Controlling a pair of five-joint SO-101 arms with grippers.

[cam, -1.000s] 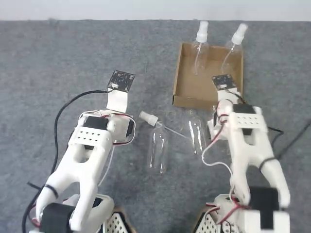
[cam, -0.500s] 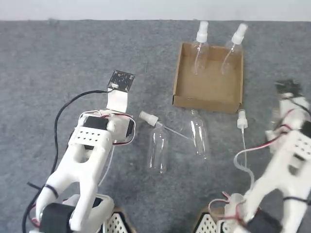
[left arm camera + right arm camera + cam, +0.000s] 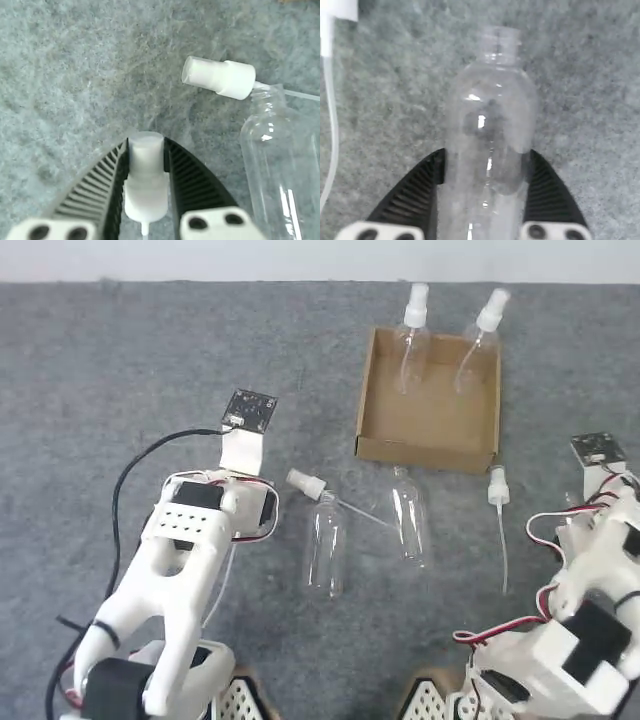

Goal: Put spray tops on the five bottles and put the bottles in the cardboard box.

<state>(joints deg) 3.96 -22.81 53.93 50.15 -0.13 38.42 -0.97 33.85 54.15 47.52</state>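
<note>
**High view.** The box (image 3: 380, 390) is lying on the grey mat (image 3: 120, 360), on the far side from the arms. The capped bottles (image 3: 412, 345), two of them, are lying inside it, and their white tops are reaching over the far wall. Just before the near wall an open bottle (image 3: 408, 525) is lying on the mat. Beside it a second bottle (image 3: 325, 545) is lying, and a loose top (image 3: 304, 482) is resting just beside its neck, not on it. A tubed top (image 3: 497, 488) is lying near the box corner, with its long thin tube pointing toward the arms. The left arm (image 3: 185, 540) is standing beside the second bottle, and the right arm (image 3: 590, 610) is at the right edge of the mat.

**Left wrist view.** The left gripper (image 3: 145, 145) is pinching a held top (image 3: 145, 195) between both jaws, with the cap end pointing away from the wrist. Beyond it the loose top (image 3: 218, 77) is lying on the mat, just beside the neck of the second bottle (image 3: 277, 160).

**Right wrist view.** The right gripper (image 3: 486, 155) is opening over a clear bottle (image 3: 490, 125) lying on the mat. The neck is open and is pointing away from the wrist. The tubed top (image 3: 337, 9) is lying on the mat near it.
</note>
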